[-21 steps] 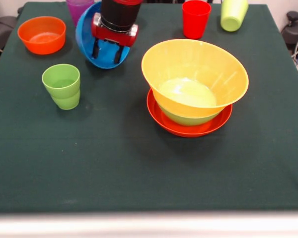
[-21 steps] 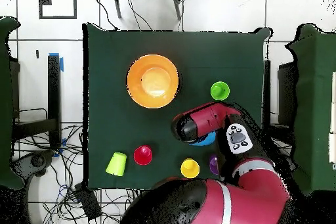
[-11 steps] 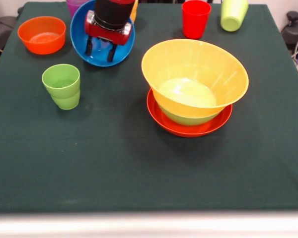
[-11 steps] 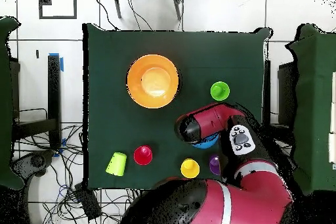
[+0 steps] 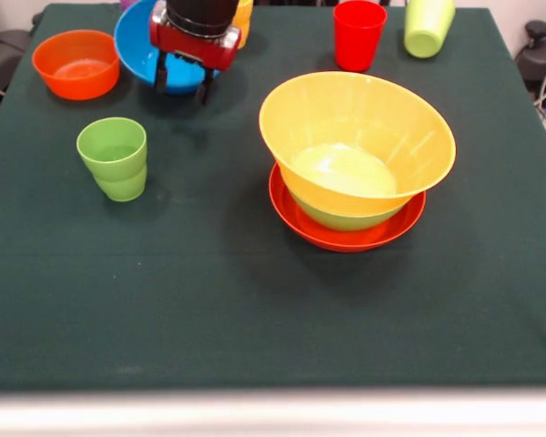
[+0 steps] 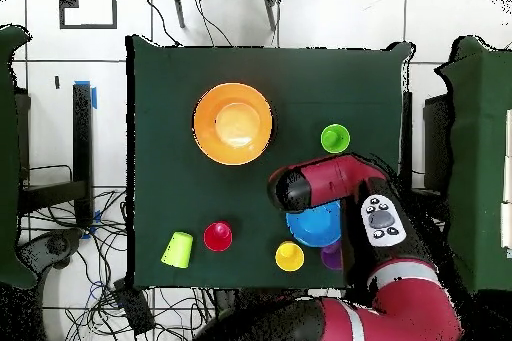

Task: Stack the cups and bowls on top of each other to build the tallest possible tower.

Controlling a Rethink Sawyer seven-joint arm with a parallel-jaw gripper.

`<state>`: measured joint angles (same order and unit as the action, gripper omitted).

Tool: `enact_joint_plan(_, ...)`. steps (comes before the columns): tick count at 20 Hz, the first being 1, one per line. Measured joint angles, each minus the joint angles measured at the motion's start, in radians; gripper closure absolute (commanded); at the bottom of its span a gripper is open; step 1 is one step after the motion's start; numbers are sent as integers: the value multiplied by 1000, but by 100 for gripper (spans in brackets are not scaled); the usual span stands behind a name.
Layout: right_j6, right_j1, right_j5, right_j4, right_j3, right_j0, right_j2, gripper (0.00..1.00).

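The tool point(image 5: 183, 80) is open at the blue bowl point(image 5: 138, 50) at the worktop's point(image 5: 255, 309) far side. Judged step: releasing it away from the tower point(image 5: 357, 150), yellow bowl nested on green and red. Next it must grasp it, cross and lower it centred. The green cup point(image 5: 114, 157) stands clear; nothing blocks the way.

Tower point(image 5: 357, 146): orange-yellow bowl nested in green and red-orange bowls. Blue bowl point(image 5: 136, 50) tilted. Cups scattered.
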<state>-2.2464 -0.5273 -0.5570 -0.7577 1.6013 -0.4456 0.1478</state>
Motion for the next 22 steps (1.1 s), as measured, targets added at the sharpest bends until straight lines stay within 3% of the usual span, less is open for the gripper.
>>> enact_joint_plan(5, 0, -38, 0, 42, 7, -13, 15, 0)
enact_joint_plan(22, 0, -56, 0, 64, 48, 6, 18, 0)
